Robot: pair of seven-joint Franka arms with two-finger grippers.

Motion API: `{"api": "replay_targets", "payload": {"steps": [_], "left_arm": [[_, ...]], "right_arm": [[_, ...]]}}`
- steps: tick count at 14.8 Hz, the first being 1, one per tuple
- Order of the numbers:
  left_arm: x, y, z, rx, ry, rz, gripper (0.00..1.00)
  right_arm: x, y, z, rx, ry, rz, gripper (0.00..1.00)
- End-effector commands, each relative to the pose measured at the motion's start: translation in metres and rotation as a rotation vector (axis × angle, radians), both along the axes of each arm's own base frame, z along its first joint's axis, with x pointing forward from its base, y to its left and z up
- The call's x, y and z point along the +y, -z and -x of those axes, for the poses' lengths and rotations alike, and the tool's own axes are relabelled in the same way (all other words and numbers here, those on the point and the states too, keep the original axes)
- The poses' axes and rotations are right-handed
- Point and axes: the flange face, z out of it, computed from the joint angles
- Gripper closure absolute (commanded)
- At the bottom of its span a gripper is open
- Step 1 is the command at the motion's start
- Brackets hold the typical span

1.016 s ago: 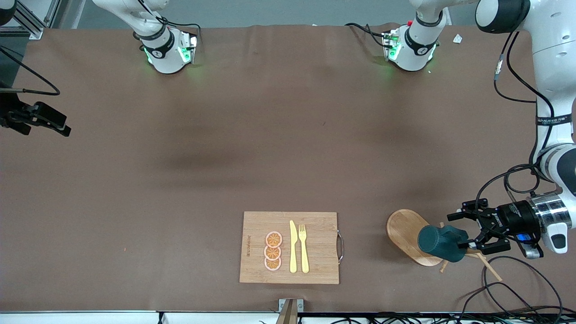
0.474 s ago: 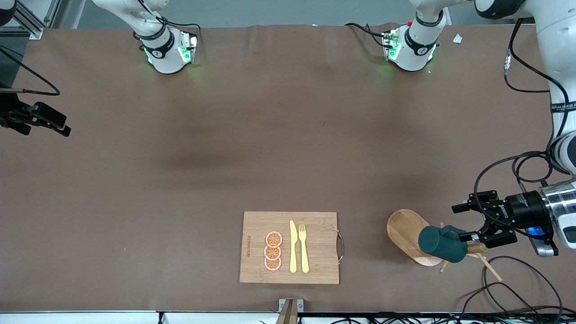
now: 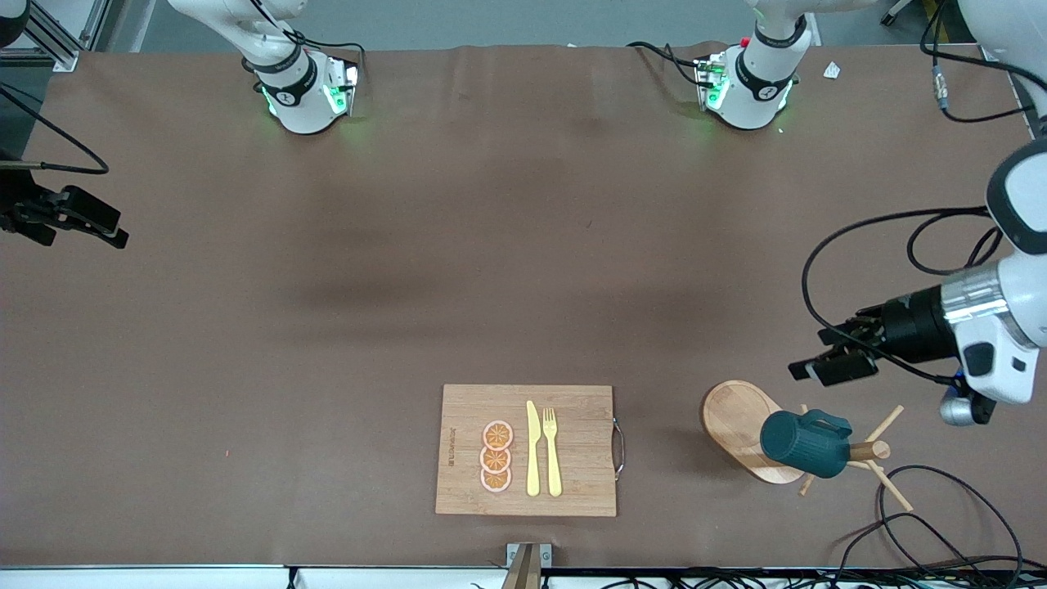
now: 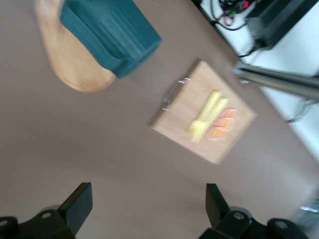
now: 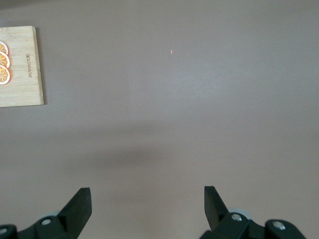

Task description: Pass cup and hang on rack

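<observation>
The dark teal ribbed cup (image 3: 803, 446) hangs on its side from the wooden rack (image 3: 734, 419), its handle by the post, near the left arm's end of the table. In the left wrist view the cup (image 4: 107, 32) sits over the rack's oval base (image 4: 70, 74). My left gripper (image 3: 818, 353) is open and empty, in the air beside the rack and apart from the cup; its fingers (image 4: 77, 204) frame bare table. My right gripper (image 3: 82, 221) is open and empty, waiting over the right arm's end of the table; its fingers (image 5: 79, 204) show over bare table.
A bamboo cutting board (image 3: 527, 450) with a yellow knife, fork and three orange slices lies near the front edge, beside the rack. It shows in the left wrist view (image 4: 204, 117) and the right wrist view (image 5: 20, 67). Cables (image 3: 924, 507) lie by the rack.
My left gripper has let go of the cup, drawn back from the rack and risen. The cup stays hanging on the rack. The right arm has not moved.
</observation>
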Motion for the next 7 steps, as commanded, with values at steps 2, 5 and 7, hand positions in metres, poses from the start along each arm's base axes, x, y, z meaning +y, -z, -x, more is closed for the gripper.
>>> {"api": "replay_targets", "payload": {"steps": [2, 5, 7], "left_arm": [[0.006, -0.034, 0.028, -0.089, 0.295, -0.356, 0.0], [0.024, -0.058, 0.044, -0.093, 0.412, -0.437, 0.0], [0.033, -0.079, 0.056, -0.098, 0.427, -0.449, 0.0]], "right_arm": [[0.0, 0.001, 0.004, -0.008, 0.014, 0.012, 0.0], [-0.002, 0.001, 0.004, -0.008, 0.017, 0.012, 0.0], [-0.002, 0.001, 0.004, -0.008, 0.017, 0.012, 0.0]]}}
